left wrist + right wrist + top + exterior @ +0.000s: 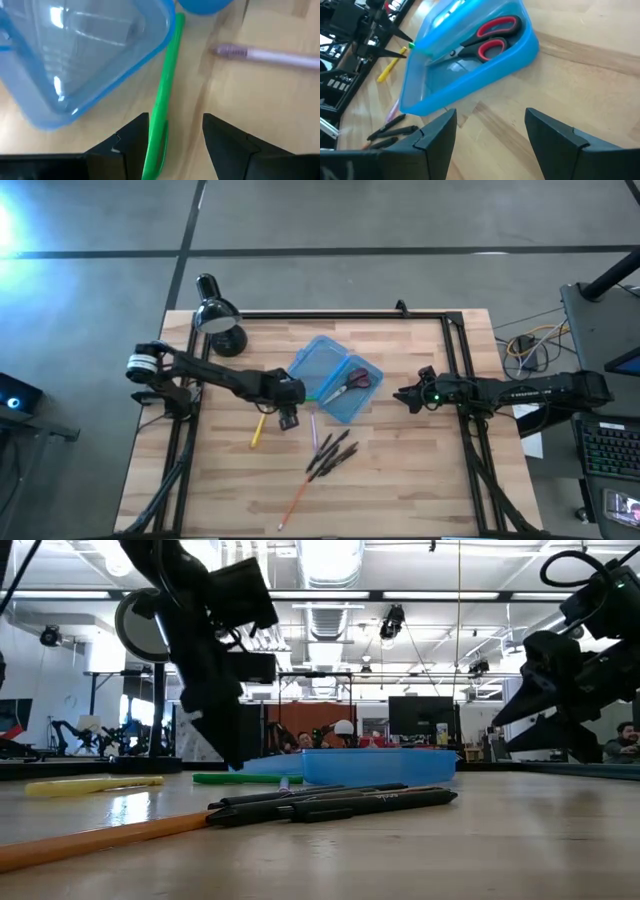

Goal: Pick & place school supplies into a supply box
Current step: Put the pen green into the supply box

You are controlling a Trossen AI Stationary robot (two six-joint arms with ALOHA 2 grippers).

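Left tool [175, 145] open astride green pen [161, 110] — right tool [490, 145] open — no legible writing

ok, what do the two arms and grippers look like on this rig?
Both arms are dark, near-black jointed links. The left arm has a white band near its base; the right arm shows a small green light close to its wrist. The left gripper and right gripper each have two flat, angular matte-black fingers.

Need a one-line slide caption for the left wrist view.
Open left gripper straddles the green pen beside the blue supply box; pale purple pen nearby.
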